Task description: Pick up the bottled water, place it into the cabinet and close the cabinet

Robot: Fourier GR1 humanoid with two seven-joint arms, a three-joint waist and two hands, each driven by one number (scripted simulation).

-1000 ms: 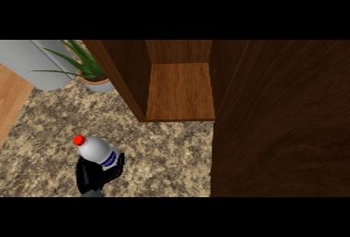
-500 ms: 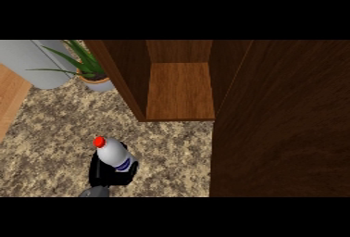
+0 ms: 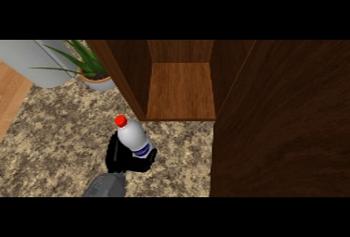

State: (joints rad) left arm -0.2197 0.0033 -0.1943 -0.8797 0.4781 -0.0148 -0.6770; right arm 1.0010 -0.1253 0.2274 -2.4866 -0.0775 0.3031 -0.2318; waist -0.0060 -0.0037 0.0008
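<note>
Left hand (image 3: 126, 156) is clenched around your white plastic water bottle with the red cap (image 3: 133, 138) and has carried it right, nearer the open brown wooden cabinet (image 3: 181, 92). Placing it on the shelf comes next, I think.

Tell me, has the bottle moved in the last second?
Yes. The bottle, held in the left hand, has moved right and up the view, closer to the cabinet's open shelf.
</note>
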